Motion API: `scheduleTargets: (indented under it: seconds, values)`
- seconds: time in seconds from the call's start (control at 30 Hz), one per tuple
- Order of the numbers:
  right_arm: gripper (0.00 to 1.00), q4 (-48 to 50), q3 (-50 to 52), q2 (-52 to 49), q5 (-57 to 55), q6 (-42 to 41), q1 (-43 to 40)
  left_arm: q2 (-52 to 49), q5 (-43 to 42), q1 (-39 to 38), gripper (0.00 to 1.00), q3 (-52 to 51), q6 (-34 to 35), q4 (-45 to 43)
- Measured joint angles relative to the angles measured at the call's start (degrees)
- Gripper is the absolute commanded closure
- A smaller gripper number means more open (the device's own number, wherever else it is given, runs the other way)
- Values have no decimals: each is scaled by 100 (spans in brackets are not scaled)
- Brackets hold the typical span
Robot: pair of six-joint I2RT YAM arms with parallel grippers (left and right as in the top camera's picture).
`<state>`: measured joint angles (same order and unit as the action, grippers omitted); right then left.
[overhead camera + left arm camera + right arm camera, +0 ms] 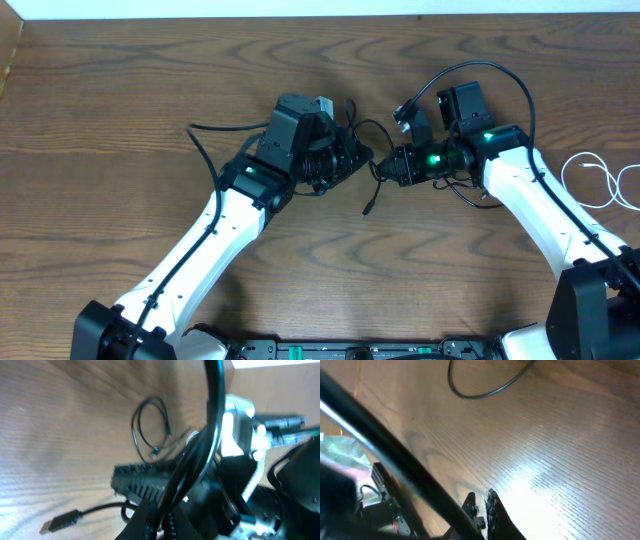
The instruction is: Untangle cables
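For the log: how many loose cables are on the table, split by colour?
Black cables: at least 2, bunched together, so the exact number cannot be told
White cable: 1, lying apart at the overhead view's right edge
Total: at least 3

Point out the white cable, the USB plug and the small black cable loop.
white cable (582, 158), overhead view, top of its curve.
USB plug (59, 522), left wrist view, the plug body.
black cable loop (134, 425), left wrist view, the loop's left side.
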<state>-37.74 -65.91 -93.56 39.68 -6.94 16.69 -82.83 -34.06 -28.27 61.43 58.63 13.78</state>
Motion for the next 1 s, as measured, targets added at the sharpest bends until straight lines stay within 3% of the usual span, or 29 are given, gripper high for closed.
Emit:
scheduleTargets:
  seconds: [0.23,0.37,0.6,0.87,1.0]
  values:
    - [99,46,0,26,-726,-407,4,-22,-802,-2,93,-2,-7,-103]
    - [99,535,9,28,-1036,-557,4,-22,-1307,4,93,0,-280,-160]
    - [99,1440,11,28,-1086,-844,9,-22,-1926,42,92,11,-1360,527]
    - [99,1126,13,28,-1980,-1213,-52,-22,-2476,55,93,13,-2396,756]
    - [99,1117,13,28,-2426,-1355,-431,-15,-2385,33,93,28,-3075,1620]
